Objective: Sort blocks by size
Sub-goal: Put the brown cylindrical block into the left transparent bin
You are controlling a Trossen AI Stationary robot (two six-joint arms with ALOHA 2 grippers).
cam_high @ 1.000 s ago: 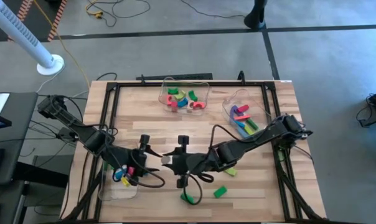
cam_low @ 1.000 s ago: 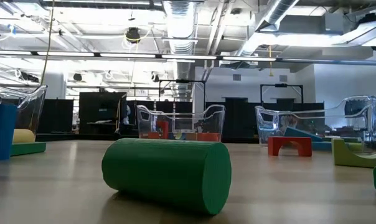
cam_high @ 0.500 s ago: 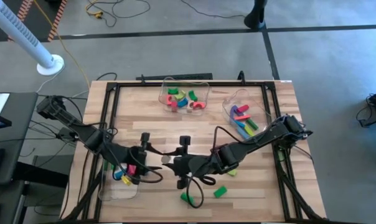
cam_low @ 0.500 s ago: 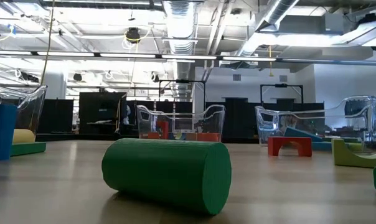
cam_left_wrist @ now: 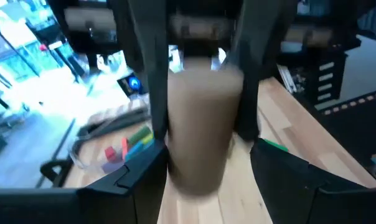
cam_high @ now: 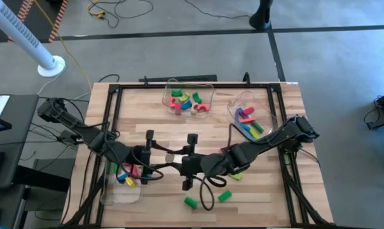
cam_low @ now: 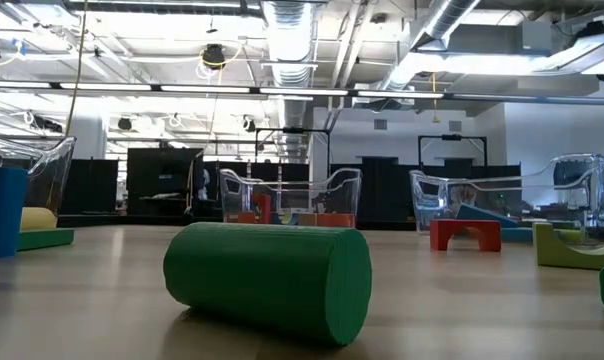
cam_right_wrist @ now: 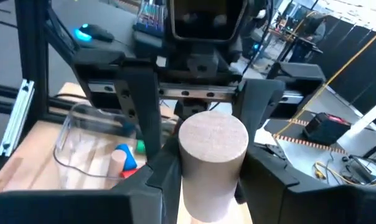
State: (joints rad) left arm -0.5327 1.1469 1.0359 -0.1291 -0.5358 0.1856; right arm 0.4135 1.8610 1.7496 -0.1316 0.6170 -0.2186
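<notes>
Above the middle of the table (cam_high: 198,127), the tan cylinder (cam_right_wrist: 213,158) was held between the two arms, end to end. The right gripper (cam_right_wrist: 206,171) was clamped on its round sides, one flat end facing that arm's wrist camera. The left gripper (cam_left_wrist: 203,146) had its fingers spread around the other end; contact looked likely, but the blur left it uncertain. The cylinder seemed rigid, light and smooth, likely painted wood, so it could twist in a loose pinch. A hold across the curved middle suited it best. A green cylinder (cam_low: 269,279) lay on its side below, near the front edge.
</notes>
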